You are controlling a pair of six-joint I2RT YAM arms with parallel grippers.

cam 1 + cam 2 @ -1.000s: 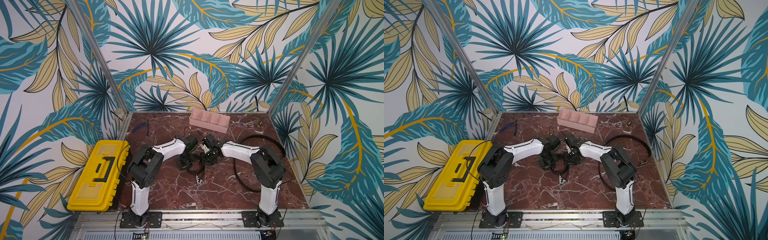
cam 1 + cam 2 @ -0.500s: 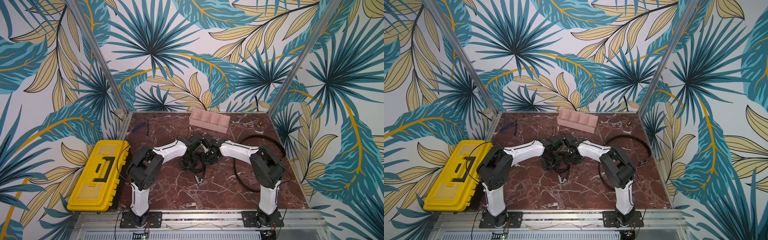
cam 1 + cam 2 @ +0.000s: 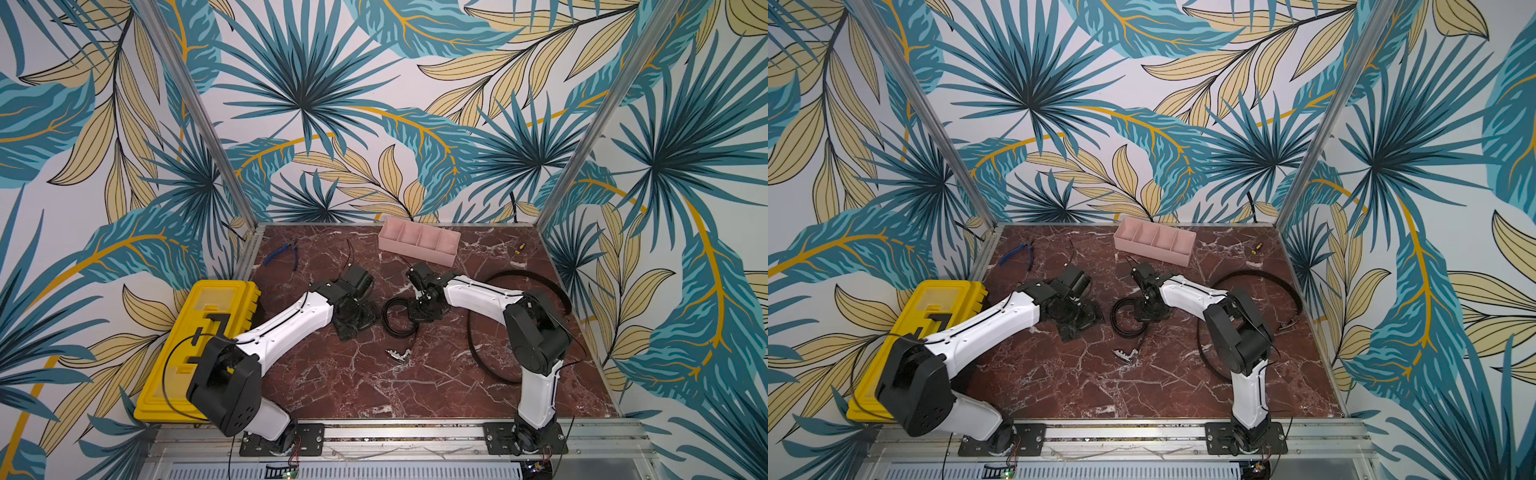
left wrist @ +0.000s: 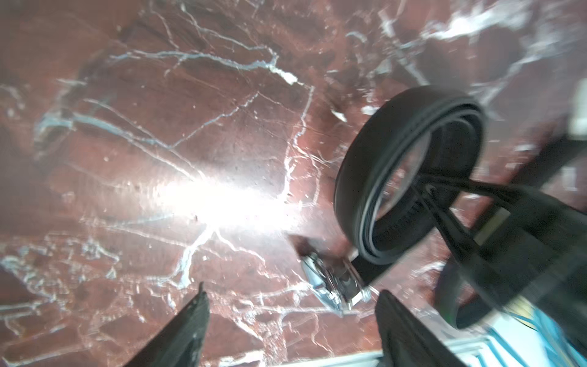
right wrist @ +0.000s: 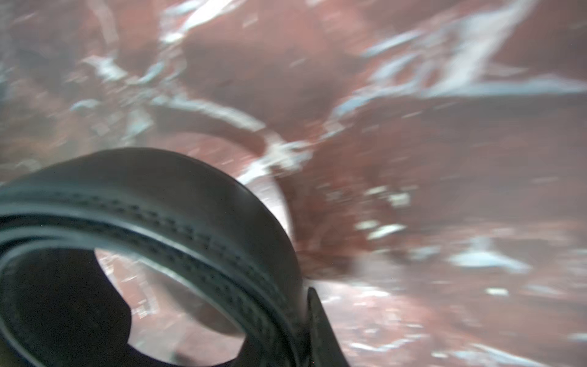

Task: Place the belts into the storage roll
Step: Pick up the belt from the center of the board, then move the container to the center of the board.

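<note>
The pink storage roll (image 3: 415, 254) sits at the back of the table (image 3: 353, 386). The coiled belt (image 3: 398, 319) is in front of the storage roll, well apart from it. The right gripper (image 3: 420, 308) pinches its wall. Its silver buckle (image 4: 333, 286) hangs loose. The left gripper (image 4: 290, 290) is beside it, fingers wide apart, holding nothing. The loose belt (image 3: 540, 279) curves farther right.
</note>
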